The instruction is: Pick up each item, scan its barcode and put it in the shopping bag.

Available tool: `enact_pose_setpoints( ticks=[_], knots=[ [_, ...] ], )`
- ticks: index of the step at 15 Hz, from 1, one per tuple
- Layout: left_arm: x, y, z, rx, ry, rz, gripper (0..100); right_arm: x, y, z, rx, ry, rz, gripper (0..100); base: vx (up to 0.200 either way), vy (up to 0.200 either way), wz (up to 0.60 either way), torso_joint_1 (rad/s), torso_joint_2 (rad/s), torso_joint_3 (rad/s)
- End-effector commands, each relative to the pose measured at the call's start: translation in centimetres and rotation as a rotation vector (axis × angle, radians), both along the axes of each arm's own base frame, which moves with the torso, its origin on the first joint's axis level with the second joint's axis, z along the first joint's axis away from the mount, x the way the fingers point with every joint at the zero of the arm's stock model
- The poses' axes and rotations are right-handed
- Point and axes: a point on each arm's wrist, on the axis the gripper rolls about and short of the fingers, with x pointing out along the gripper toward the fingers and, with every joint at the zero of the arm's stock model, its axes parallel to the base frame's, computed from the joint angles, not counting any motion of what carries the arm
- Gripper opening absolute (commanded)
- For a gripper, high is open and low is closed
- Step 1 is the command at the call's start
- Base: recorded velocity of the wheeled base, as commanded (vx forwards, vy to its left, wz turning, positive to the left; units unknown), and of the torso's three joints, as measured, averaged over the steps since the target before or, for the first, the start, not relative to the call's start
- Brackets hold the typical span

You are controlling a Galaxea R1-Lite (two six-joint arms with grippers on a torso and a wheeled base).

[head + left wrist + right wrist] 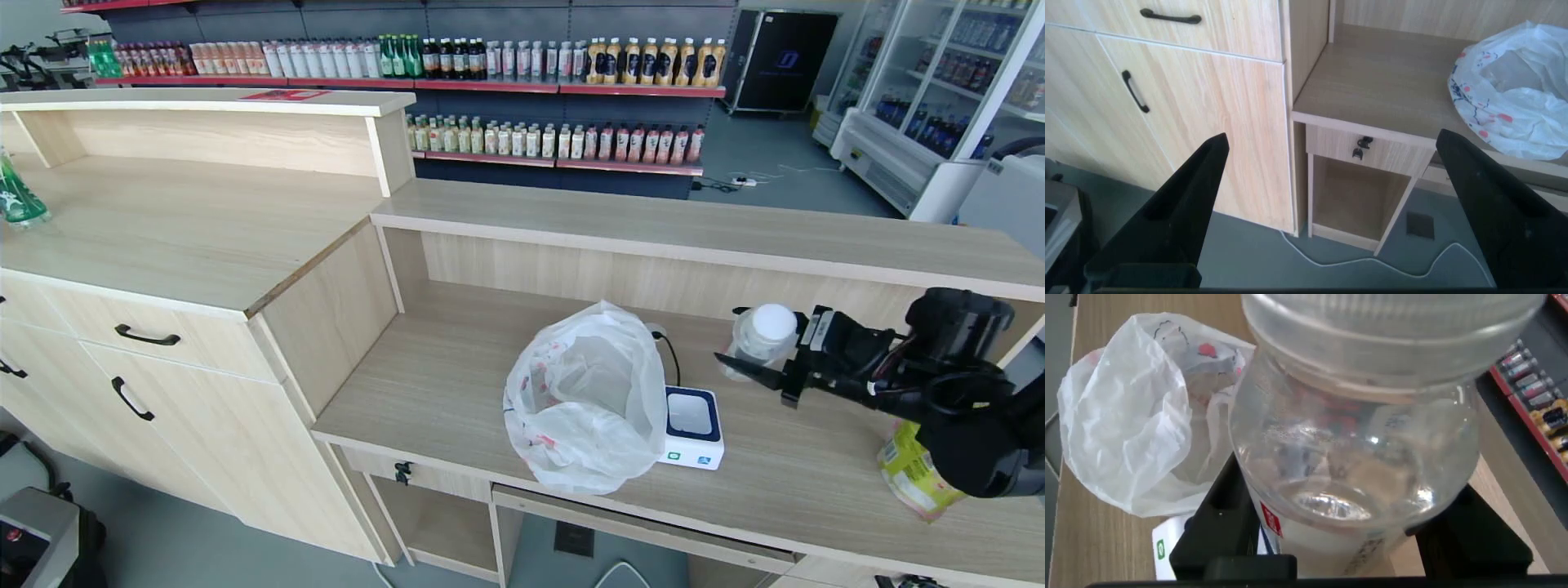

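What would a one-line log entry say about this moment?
right gripper: shut on clear bottle, over counter | left gripper: open, raised beside cabinet | shopping bag: open beside scanner

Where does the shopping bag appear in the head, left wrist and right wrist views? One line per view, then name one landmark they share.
Head view: the shopping bag stands open on the counter, beside the white scanner.
Left wrist view: on the counter, beyond the open left gripper.
Right wrist view: behind the clear jar held by the right gripper.
Shared landmark: the light wooden counter under the bag.
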Motion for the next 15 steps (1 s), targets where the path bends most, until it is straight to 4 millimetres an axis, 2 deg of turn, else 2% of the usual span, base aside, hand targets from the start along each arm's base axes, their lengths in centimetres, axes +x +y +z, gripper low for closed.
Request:
enact_pose_setpoints(
  ticks=[1,3,5,6,8,10,11,13,15],
  knots=[
    [0.0,0.0,0.0,0.000,0.000,0.000,100,-5.5,-3.7,5.2,0.163,0.028,-0.215,0,0.000,0.000,0.00,0.000,0.00,0.000],
    [0.0,0.0,0.0,0.000,0.000,0.000,100,-8.7,-4.5,6.0,0.381,0.171,-0.401,0,0.000,0.000,0.00,0.000,0.00,0.000],
    [0.0,0.0,0.0,-0.002,0.000,0.002,100,-10.8,-4.5,6.7,0.549,0.288,-0.589,0,0.000,0.000,0.00,0.000,0.00,0.000],
    [0.0,0.0,0.0,0.000,0.000,0.000,100,-12.4,-4.6,6.9,0.608,0.335,-0.761,0,0.000,0.000,0.00,0.000,0.00,0.000],
    [0.0,0.0,0.0,0.000,0.000,0.000,100,-14.1,-4.4,7.6,0.626,0.269,-0.965,0,0.000,0.000,0.00,0.000,0.00,0.000],
    [0.0,0.0,0.0,0.000,0.000,0.002,100,-14.1,-4.3,7.9,0.629,0.187,-1.101,0,0.000,0.000,0.00,0.000,0.00,0.000],
    [0.0,0.0,0.0,0.000,0.000,0.000,100,-14.0,-4.4,8.3,0.638,0.134,-1.109,0,0.000,0.000,0.00,0.000,0.00,0.000],
    [0.0,0.0,0.0,-0.002,0.000,0.000,100,-14.0,-4.2,8.5,0.617,0.115,-1.096,0,0.000,0.000,0.00,0.000,0.00,0.000],
    [0.0,0.0,0.0,0.000,0.000,0.002,100,-13.9,-2.5,8.8,0.614,0.128,-1.007,0,0.000,0.000,0.60,0.000,0.00,0.002]
  ],
)
